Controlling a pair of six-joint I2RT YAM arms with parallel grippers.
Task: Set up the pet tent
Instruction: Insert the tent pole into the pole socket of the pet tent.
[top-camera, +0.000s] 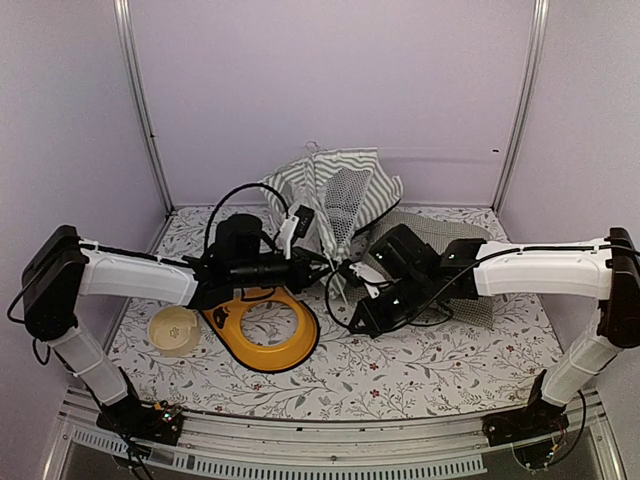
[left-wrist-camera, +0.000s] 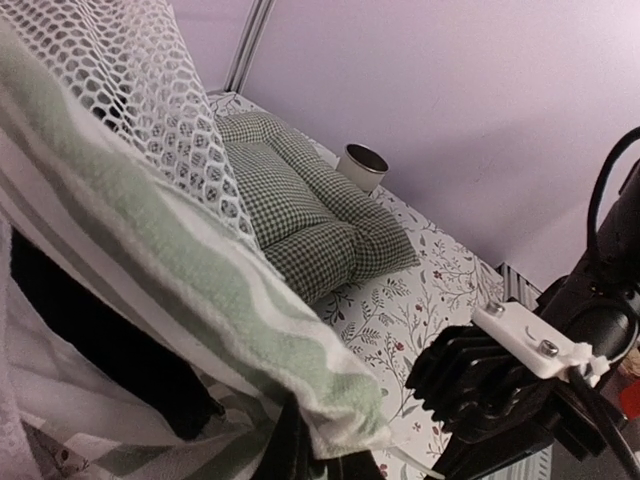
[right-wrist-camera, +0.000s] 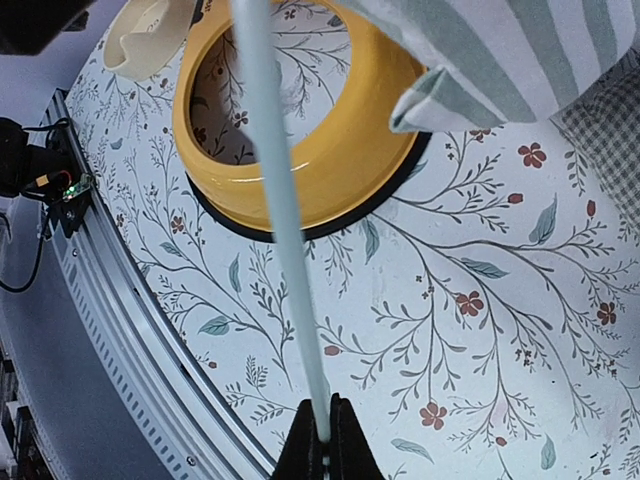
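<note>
Pet tent (top-camera: 335, 195): slumped in a heap at the back middle of the table (top-camera: 400, 370).
White pole (right-wrist-camera: 280, 200): slants over the yellow ring (right-wrist-camera: 345, 190).
Right gripper (right-wrist-camera: 325, 445): pinched tight on that pole.
Left gripper (left-wrist-camera: 310, 455): closed on the striped hem (left-wrist-camera: 330, 395).
Checked cushion (left-wrist-camera: 300, 220): just beside the tent.

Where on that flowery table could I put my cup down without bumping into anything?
Bare table along the near edge, right of the yellow ring, and the back left corner beside the tent. The middle is crowded: tent, checked cushion, left arm, right arm, yellow ring.
</note>
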